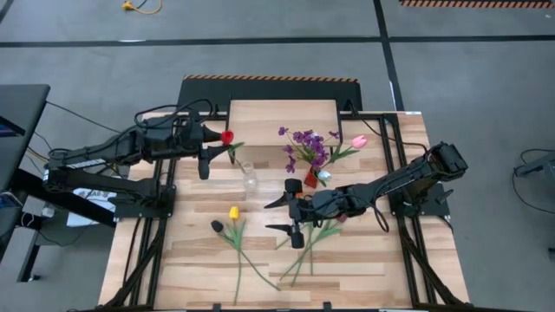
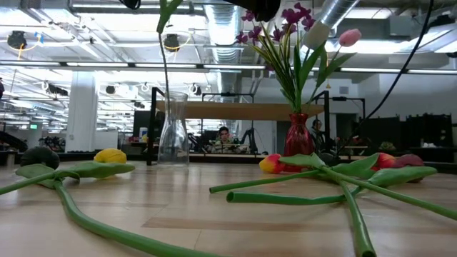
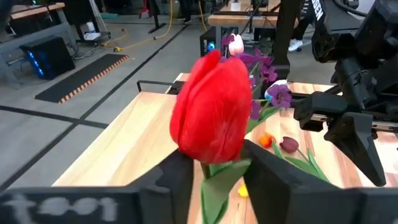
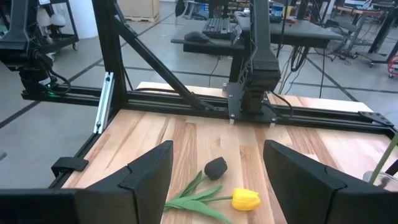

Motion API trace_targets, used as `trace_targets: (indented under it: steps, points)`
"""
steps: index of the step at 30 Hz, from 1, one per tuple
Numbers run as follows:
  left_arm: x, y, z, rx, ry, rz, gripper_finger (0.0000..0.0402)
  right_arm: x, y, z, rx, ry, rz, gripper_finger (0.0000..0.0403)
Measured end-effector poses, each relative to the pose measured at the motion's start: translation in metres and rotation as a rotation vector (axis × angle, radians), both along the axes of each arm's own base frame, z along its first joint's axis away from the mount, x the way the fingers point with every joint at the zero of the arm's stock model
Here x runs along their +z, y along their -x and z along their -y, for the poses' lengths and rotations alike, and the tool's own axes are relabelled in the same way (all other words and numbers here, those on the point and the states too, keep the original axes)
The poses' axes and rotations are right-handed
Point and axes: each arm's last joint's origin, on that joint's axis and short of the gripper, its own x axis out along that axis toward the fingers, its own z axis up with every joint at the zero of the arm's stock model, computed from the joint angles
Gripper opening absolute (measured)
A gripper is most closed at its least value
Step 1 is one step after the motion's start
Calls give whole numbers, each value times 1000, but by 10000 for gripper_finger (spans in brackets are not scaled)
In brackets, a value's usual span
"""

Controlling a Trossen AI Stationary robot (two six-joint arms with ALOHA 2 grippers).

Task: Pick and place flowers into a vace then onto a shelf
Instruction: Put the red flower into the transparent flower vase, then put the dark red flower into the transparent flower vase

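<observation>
A red tulip [image 3: 211, 112] stands with its stem [image 2: 166, 71] down inside the clear glass vase [image 1: 249, 178]. My left gripper [image 3: 217, 183] is open, with one finger on either side of the stem just under the head. My right gripper [image 1: 279, 216] hangs open and empty above the table's middle. Before it on the table lie a yellow tulip [image 4: 245, 199] and a dark tulip [image 4: 216, 167]. A red vase [image 1: 310, 178] holds purple blossoms, a pink tulip [image 1: 359, 141] and a white one. The shelf [image 1: 282, 117] stands at the far edge. My left gripper reaches in level from the table's left, its fingers [image 3: 177, 180] lying across the upright stem just below the red head [image 3: 214, 165]. A green leaf fills part of the gap. Whether either finger touches the stem or leaf, I cannot tell.
More tulips, among them an orange one [image 2: 271, 164], lie with crossed stems [image 1: 299, 256] under and in front of my right arm. Bare wood shows at the table's near left and near right. A black frame rail runs along the table's sides.
</observation>
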Motion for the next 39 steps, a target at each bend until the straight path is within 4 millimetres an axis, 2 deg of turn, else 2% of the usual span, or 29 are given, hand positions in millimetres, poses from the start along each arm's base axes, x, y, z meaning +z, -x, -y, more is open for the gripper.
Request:
trace_targets:
  steps: [8, 20, 24, 30, 35, 39]
  points:
    - [-8, 3, 1, -10, 41, -93, 178, -2, 1, 0, -5, -12, -27, 243]
    - [-21, 10, 2, 2, 80, -240, 210, -5, 1, 1, -12, -18, -56, 243]
    - [-19, 16, 3, -14, 92, -223, 211, -10, 2, 2, -17, -18, -107, 243]
    - [-4, 35, 12, -173, 120, -90, 211, -19, 6, 3, -34, -23, -212, 243]
    - [12, 54, 25, -398, 162, 67, 211, -22, 8, 3, -49, -42, -249, 243]
    - [20, 61, 37, -566, 177, 160, 211, -26, 11, -2, -39, -37, -292, 243]
